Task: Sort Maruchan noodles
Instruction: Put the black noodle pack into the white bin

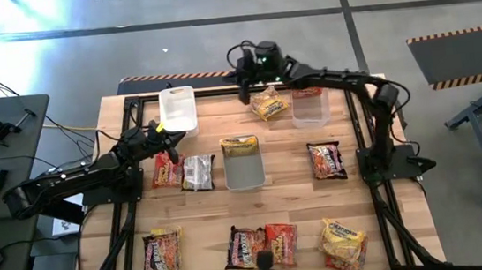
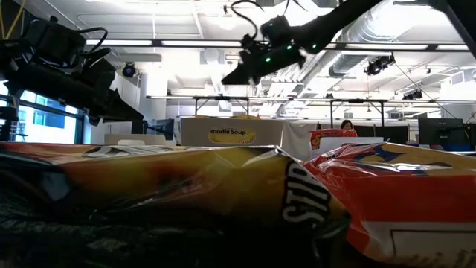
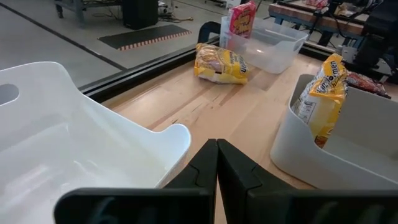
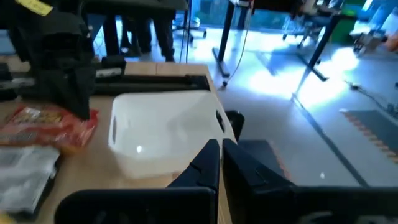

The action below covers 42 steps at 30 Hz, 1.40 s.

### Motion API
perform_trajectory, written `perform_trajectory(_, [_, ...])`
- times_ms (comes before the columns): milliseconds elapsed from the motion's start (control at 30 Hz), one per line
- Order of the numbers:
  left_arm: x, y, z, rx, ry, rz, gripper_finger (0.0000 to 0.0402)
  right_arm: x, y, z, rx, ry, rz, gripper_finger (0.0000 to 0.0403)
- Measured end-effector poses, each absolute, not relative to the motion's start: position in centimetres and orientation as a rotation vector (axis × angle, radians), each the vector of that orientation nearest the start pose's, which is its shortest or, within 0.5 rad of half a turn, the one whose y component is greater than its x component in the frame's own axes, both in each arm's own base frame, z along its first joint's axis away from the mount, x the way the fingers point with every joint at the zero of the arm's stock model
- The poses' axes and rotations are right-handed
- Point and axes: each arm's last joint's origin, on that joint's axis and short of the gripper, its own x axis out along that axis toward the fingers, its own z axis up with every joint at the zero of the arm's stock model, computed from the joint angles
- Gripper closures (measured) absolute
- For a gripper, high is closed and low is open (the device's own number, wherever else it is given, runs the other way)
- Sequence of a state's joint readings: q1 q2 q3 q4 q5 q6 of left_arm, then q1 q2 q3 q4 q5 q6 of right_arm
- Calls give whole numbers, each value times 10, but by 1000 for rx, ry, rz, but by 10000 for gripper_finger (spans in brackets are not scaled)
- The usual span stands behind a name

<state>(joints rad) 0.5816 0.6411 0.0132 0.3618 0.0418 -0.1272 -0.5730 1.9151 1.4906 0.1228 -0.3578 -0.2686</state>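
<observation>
box (image 2: 230, 132): "oodle Soup" | yellow pkt (image 2: 223, 186): "STIR"

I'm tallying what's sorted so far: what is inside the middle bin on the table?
The middle bin holds one yellow noodle packet, leaning upright against its far wall. The rest of its floor looks bare; anything beneath the packet is hidden.

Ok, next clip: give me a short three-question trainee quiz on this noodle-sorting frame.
1. True or false: the white bin beside the left arm already holds a packet.
2. What colour is the packet in the middle bin? A red, B yellow, C black.
3. Fill in: the left gripper and the right gripper are both ___ and empty.
Key: 1 false; 2 B; 3 shut.
</observation>
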Motion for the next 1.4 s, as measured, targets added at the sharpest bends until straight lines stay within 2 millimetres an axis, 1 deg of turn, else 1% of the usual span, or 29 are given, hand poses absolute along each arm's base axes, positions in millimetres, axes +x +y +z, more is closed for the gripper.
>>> perform_trajectory(133, [114,73,141,-206,222,553,401,402,-224,267,-141,213,-157,403])
perform_trajectory(267, [114,73,141,-206,223,553,401,411,-213,274,-164,116,-140,403])
perform_trajectory(400, [114,73,140,-207,226,553,401,417,-207,275,-201,79,-164,403])
perform_trajectory(467, [114,73,140,-208,227,553,401,422,-206,268,-196,80,-166,403])
perform_trajectory(567, [114,73,140,-208,227,553,401,432,-203,251,-173,75,-156,403])
perform_trajectory(667, [113,73,140,-208,229,553,401,442,-197,238,-159,41,-137,403])
perform_trajectory(733, [113,73,140,-209,229,553,401,446,-192,235,-152,21,-125,403])
perform_trajectory(867, [113,73,140,-210,230,553,401,449,-185,238,-177,-13,-113,403])
perform_trajectory(1033, [113,73,139,-213,240,554,401,445,-193,238,-187,-25,-131,403])
perform_trajectory(1133, [113,73,138,-215,246,554,401,435,-190,227,-182,-125,-142,403])
perform_trajectory(1267, [113,73,138,-215,246,554,401,406,-182,201,-108,-277,-154,403])
perform_trajectory(1333, [113,73,138,-215,245,554,401,389,-177,187,-90,-332,-198,403])
perform_trajectory(1400, [113,73,138,-215,246,554,401,375,-170,179,-92,-365,-237,403])
